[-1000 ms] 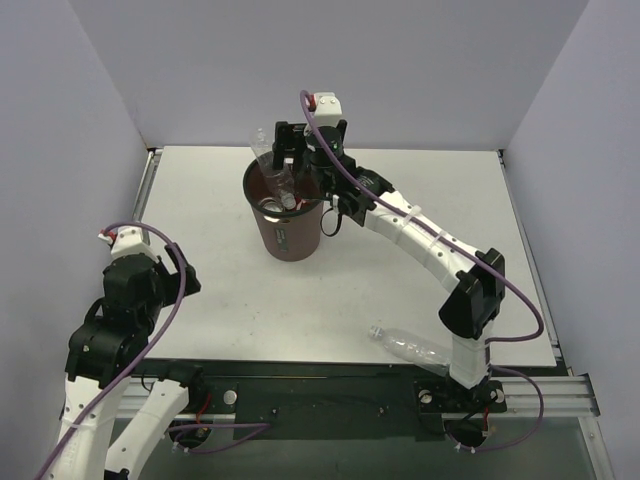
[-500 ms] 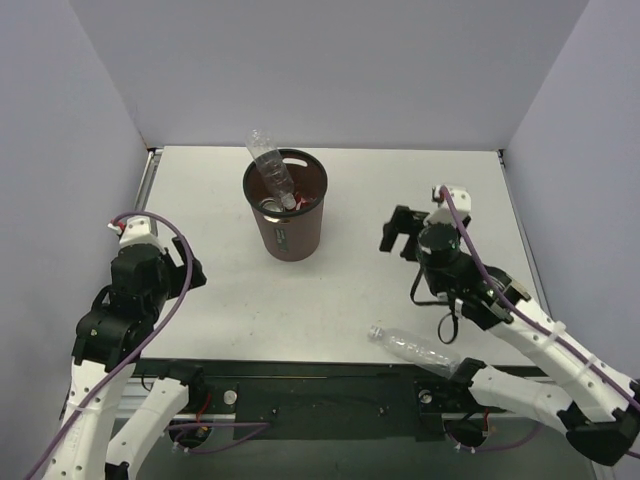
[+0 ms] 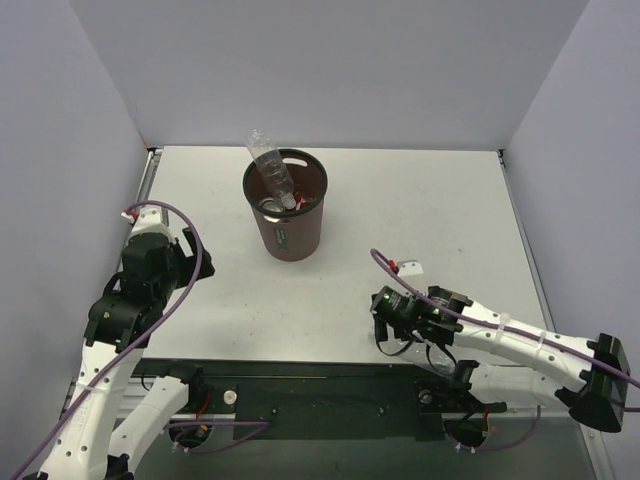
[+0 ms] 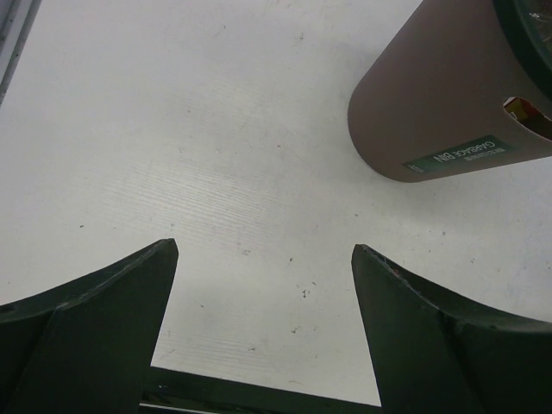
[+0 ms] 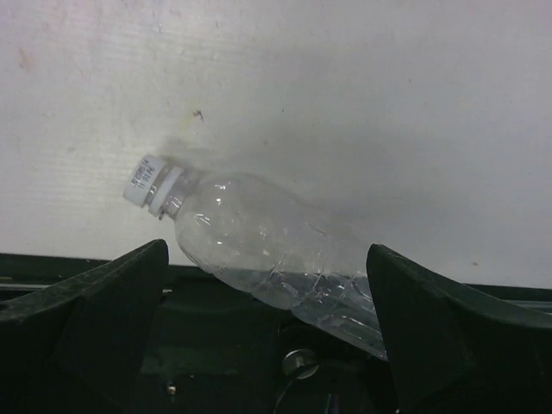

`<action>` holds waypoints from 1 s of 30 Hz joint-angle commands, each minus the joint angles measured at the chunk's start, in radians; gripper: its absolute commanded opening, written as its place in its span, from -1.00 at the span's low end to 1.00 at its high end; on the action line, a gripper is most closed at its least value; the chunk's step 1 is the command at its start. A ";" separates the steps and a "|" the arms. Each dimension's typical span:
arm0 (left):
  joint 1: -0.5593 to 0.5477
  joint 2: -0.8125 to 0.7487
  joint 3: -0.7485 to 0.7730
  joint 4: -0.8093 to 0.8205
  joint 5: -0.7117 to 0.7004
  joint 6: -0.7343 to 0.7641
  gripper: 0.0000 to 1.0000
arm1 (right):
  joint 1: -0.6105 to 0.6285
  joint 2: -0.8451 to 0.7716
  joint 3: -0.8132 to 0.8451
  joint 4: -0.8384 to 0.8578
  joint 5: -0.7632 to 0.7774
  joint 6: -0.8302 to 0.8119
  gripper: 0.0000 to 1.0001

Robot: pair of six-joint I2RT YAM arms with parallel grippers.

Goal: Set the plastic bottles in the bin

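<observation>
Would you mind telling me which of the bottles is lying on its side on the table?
The white-capped bottle at the table's near edge; the other bottles sit in the bin, one poking above its rim.

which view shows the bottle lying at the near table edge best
Right wrist: the clear bottle lies on its side, white cap and crinkled body plain between the open fingers. Top external hides nearly all of it beneath the right gripper. Left wrist shows none of it.
</observation>
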 commanded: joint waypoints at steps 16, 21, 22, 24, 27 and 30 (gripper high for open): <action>0.006 -0.033 -0.012 0.027 -0.009 0.008 0.86 | 0.092 0.574 0.154 -0.074 -0.039 -0.194 0.71; 0.006 -0.030 -0.015 0.037 0.002 0.002 0.86 | 0.057 0.580 0.136 -0.021 -0.057 -0.220 0.48; 0.005 -0.029 -0.015 0.039 0.005 0.004 0.86 | 0.051 0.583 0.137 -0.020 -0.057 -0.221 0.46; 0.006 -0.027 -0.013 0.039 0.008 0.002 0.86 | 0.043 0.586 0.143 -0.019 -0.053 -0.227 0.31; 0.005 -0.035 -0.012 0.037 0.007 0.001 0.86 | 0.029 0.568 0.159 -0.020 -0.034 -0.235 0.11; 0.006 -0.038 -0.004 0.027 -0.004 0.002 0.86 | 0.014 0.534 0.195 -0.046 0.009 -0.235 -0.06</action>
